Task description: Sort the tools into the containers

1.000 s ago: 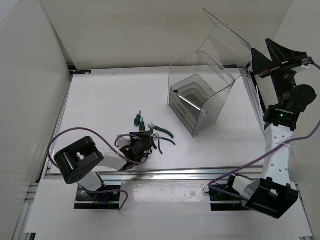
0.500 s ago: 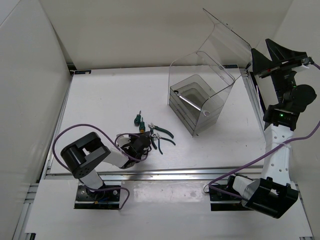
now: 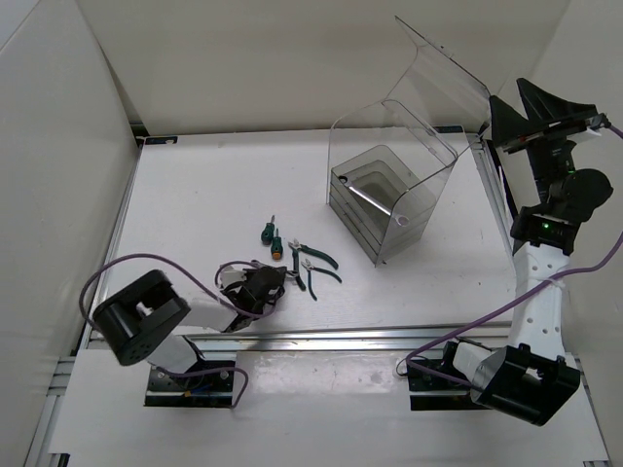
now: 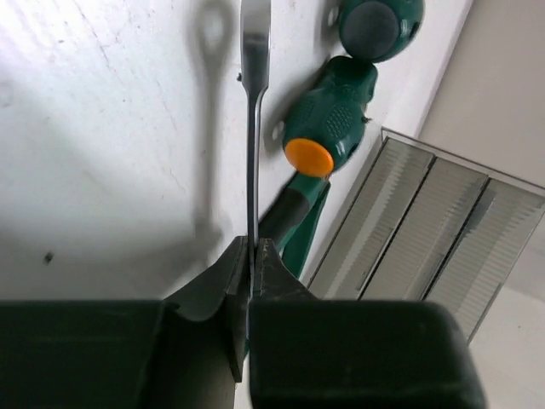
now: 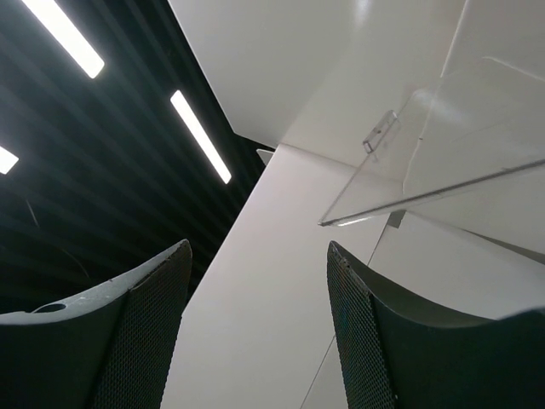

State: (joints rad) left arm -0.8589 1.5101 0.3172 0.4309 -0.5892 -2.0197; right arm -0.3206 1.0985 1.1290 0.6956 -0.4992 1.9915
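Left gripper (image 4: 253, 256): I am clamping a silver wrench (image 4: 254, 102) edgewise, well left of the clear bin (image 3: 419, 209). Screwdrivers (image 4: 328, 128) and pliers (image 3: 316, 265) are lying nearer the bin. Right gripper (image 5: 257, 256): I am holding it spread beside the bin's lid.

- Silver wrench (image 4: 254, 128): slim, flat, seen edge-on, one end pinched in the left gripper (image 4: 253, 256), shaft over the white table.
- Stubby screwdrivers: green handles, one orange-capped screwdriver (image 4: 328, 119), one grey-capped screwdriver (image 4: 381, 21), side by side just beside the wrench.
- Pliers (image 3: 319, 260): dark green handles, lying flat to the right of the screwdrivers.
- Clear plastic bin (image 3: 343, 156): tall, curved lid raised, stepped tiers inside, well apart from the tools.
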